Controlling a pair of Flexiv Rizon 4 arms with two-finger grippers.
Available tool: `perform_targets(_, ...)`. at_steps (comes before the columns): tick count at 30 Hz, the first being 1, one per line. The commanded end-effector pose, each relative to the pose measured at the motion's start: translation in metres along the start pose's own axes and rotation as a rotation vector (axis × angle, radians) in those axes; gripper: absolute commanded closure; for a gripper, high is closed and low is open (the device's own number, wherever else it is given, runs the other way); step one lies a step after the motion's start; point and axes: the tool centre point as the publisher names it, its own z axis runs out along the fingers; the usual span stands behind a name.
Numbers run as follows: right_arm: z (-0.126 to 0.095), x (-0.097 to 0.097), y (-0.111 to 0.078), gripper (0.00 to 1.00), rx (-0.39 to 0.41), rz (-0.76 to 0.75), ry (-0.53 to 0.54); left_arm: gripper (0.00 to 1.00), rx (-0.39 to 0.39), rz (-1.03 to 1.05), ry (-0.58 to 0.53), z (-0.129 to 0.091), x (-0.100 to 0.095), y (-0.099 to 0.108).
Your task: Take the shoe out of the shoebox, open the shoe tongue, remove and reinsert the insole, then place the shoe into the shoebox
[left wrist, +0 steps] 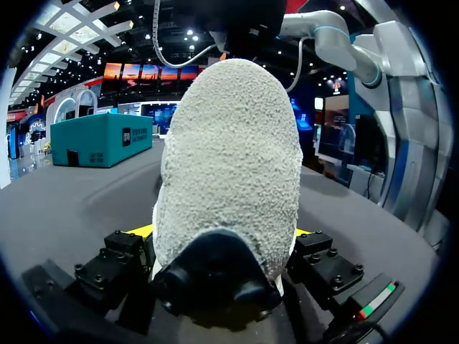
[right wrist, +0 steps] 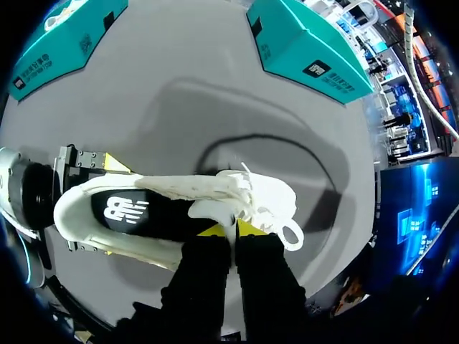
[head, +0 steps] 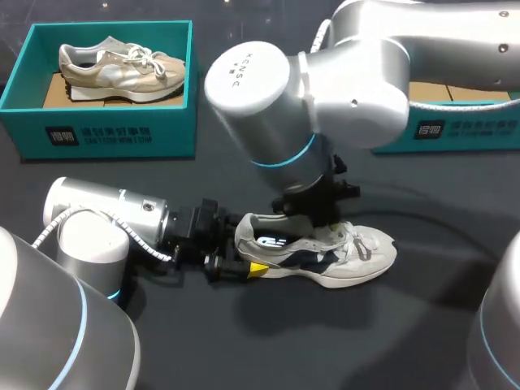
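Item 1. White shoe: we record it lying on its sole on the dark bench, lower middle of the head frame, toe pointing right. It is outside both boxes. Dark insole seated inside, seen through the opening.

Item 2. Left jaws: they enter from the lower left and are closed on the heel of the white shoe. One yellow fingertip is pressed to each side of the heel.

Item 3. Right jaws: they descend from the upper right over the shoe's middle. The yellow fingertips stand nearly together, pinching the shoe tongue just behind the laces.

Item 4. Teal shoebox: upper left of the head frame, open-topped, well apart from the white shoe. It holds a beige shoe lying toe to the right.

Item 5. Second teal box: upper right, partly hidden behind the right arm.
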Motion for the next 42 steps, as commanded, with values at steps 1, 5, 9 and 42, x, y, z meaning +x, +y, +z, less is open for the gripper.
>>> perform_targets(1,0.006,-0.022,0.003,1.00,0.034,0.188,0.139,1.00,-0.003,0.000,0.002,-0.002,-0.004,0.003)
perform_targets(5,0.006,-0.022,0.003,1.00,0.034,0.188,0.139,1.00,-0.003,0.000,0.002,-0.002,-0.004,0.003)
perform_targets(9,0.006,-0.022,0.003,1.00,0.034,0.188,0.139,1.00,-0.003,0.000,0.002,-0.002,-0.004,0.003)
perform_targets(42,0.033,-0.058,0.006,1.00,0.164,0.134,0.122,1.00,-0.003,0.000,0.002,-0.002,-0.004,0.003)
